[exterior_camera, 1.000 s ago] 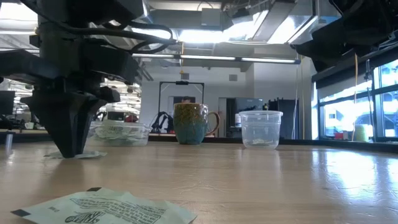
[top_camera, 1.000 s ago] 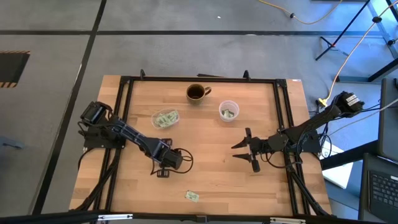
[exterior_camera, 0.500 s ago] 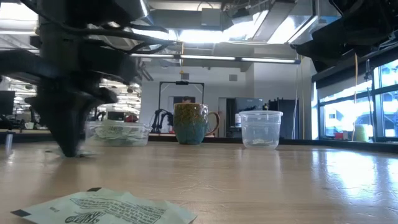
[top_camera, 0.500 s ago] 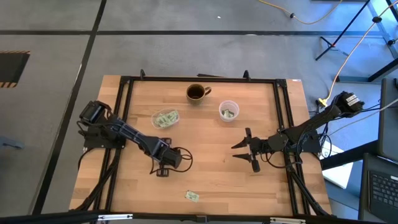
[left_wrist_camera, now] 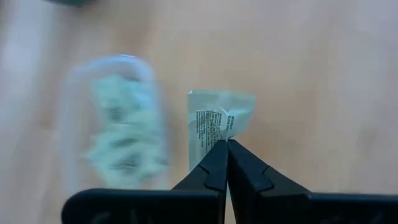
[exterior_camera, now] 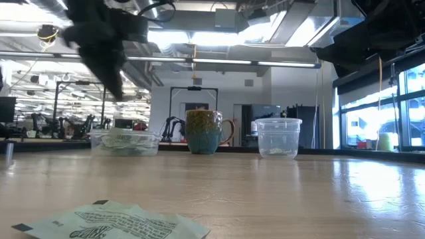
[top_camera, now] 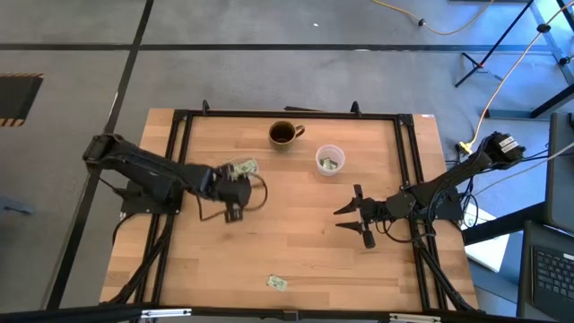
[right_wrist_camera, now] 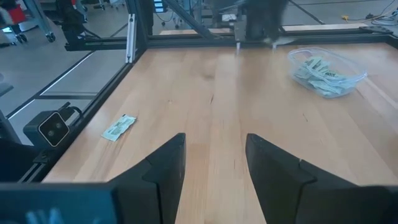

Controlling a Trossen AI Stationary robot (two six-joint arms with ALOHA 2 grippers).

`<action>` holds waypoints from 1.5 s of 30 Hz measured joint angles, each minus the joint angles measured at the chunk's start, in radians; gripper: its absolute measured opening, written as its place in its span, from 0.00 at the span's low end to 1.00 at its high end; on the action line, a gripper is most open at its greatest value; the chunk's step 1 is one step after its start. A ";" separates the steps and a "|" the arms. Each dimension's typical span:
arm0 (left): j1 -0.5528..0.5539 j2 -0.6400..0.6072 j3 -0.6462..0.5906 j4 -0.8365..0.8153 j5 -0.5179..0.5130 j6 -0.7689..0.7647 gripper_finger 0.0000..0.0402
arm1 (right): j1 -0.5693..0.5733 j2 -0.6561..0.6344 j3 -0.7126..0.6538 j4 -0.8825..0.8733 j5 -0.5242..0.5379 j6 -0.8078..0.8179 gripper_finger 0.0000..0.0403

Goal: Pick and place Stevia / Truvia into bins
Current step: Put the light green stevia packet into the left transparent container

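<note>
The left claw (left_wrist_camera: 227,144) is pinched tight on a pale green Stevia sachet (left_wrist_camera: 221,118), carried above the counter (top_camera: 305,242) just beside the shallow tub (top_camera: 240,168), apparently to drop it in; the right claw (top_camera: 350,218) waits agape at right-centre

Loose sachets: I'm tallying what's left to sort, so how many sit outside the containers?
2. One sachet is pinched in the left gripper beside the tub; another sachet lies on the table near its front edge. Others may be hidden.
</note>
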 joint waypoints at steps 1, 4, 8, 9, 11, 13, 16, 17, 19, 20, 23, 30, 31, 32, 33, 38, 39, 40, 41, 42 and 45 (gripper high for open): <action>0.030 -0.011 0.000 -0.004 -0.019 0.001 0.01 | 0.000 0.000 0.000 0.000 0.000 0.000 0.42; 0.130 -0.018 0.000 -0.013 -0.026 0.043 0.00 | 0.000 0.000 0.000 0.000 0.000 0.001 0.42; 0.251 0.004 0.001 -0.010 0.045 0.114 0.01 | 0.000 0.000 0.000 0.000 0.000 0.000 0.42; 0.275 0.015 0.001 -0.011 0.063 0.131 0.01 | 0.000 0.000 0.000 0.000 0.000 0.000 0.42; 0.307 0.036 0.001 -0.010 0.097 0.164 0.00 | 0.000 0.000 0.000 0.000 0.000 0.001 0.42; 0.329 0.064 0.002 -0.010 0.111 0.190 0.00 | 0.000 0.000 0.000 0.000 0.000 0.000 0.42; 0.350 0.105 0.002 -0.009 0.109 0.200 0.01 | 0.000 0.000 0.000 -0.001 0.000 0.000 0.42; 0.356 0.120 0.002 -0.010 0.112 0.200 0.01 | 0.000 0.000 0.000 -0.001 0.000 0.000 0.42; 0.362 0.149 0.002 -0.009 0.133 0.207 0.00 | 0.000 0.000 0.000 -0.001 0.000 0.000 0.42; 0.363 0.164 0.002 -0.009 0.136 0.213 0.00 | 0.000 0.000 0.000 -0.002 0.000 0.000 0.42; 0.363 0.210 0.002 -0.008 0.135 0.219 0.01 | 0.000 0.000 0.000 -0.003 0.000 -0.001 0.42; 0.363 0.259 0.003 -0.009 0.132 0.228 0.01 | 0.000 0.000 0.000 -0.003 0.000 -0.001 0.42; 0.363 0.259 0.003 -0.009 0.132 0.228 0.01 | 0.000 0.000 0.000 -0.003 0.000 -0.001 0.42; 0.363 0.256 0.003 -0.009 0.132 0.227 0.02 | 0.000 0.000 0.000 -0.003 0.000 -0.001 0.42; 0.363 0.251 0.003 -0.010 0.132 0.227 0.02 | 0.000 0.000 0.000 -0.004 0.000 -0.001 0.42; 0.363 0.215 0.003 -0.013 0.132 0.227 0.08 | 0.000 0.000 0.000 -0.005 0.000 -0.001 0.42; 0.363 0.207 0.003 -0.014 0.132 0.227 0.10 | 0.000 0.000 0.000 -0.005 0.000 -0.001 0.42; 0.363 0.199 0.003 -0.014 0.132 0.227 0.12 | 0.000 0.000 0.000 -0.005 0.000 -0.001 0.42; 0.363 0.190 0.003 -0.015 0.131 0.227 0.13 | 0.000 0.000 0.000 -0.005 0.000 -0.001 0.42; 0.363 0.179 0.003 -0.016 0.131 0.227 0.15 | 0.000 0.000 0.000 -0.005 0.000 -0.001 0.42; 0.363 0.132 0.004 -0.035 0.130 0.220 0.19 | 0.000 0.000 0.000 -0.006 0.000 -0.001 0.42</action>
